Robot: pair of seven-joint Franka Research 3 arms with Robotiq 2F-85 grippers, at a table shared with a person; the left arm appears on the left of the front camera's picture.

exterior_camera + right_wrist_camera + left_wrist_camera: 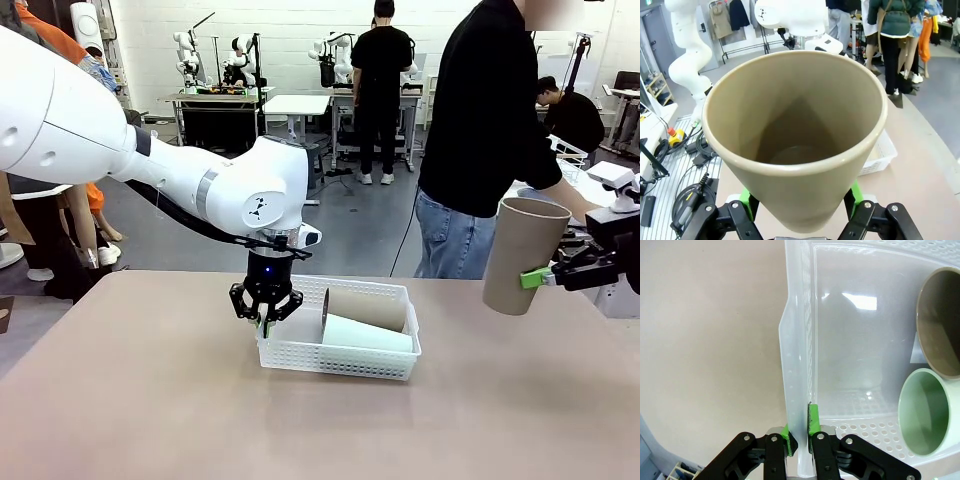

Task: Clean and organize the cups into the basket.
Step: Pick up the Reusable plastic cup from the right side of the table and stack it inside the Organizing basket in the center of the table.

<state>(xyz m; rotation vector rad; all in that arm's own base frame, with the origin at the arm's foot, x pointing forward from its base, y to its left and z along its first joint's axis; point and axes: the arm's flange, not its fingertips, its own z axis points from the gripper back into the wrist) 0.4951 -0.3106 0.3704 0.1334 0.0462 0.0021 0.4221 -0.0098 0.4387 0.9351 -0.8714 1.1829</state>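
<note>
The white mesh basket sits mid-table with a tan cup and a pale mint-white cup lying on their sides inside. My left gripper is shut on the basket's left wall; in the left wrist view its green pads pinch the basket rim, with the tan cup's mouth and the mint cup's mouth at right. My right gripper holds a second tan cup above the table's right edge, tilted slightly. In the right wrist view that cup stands between the pads.
A person in black stands at the far side, right of centre, close to the held cup. The tan table has free room at left and front. Other tables, arms and people stand farther back.
</note>
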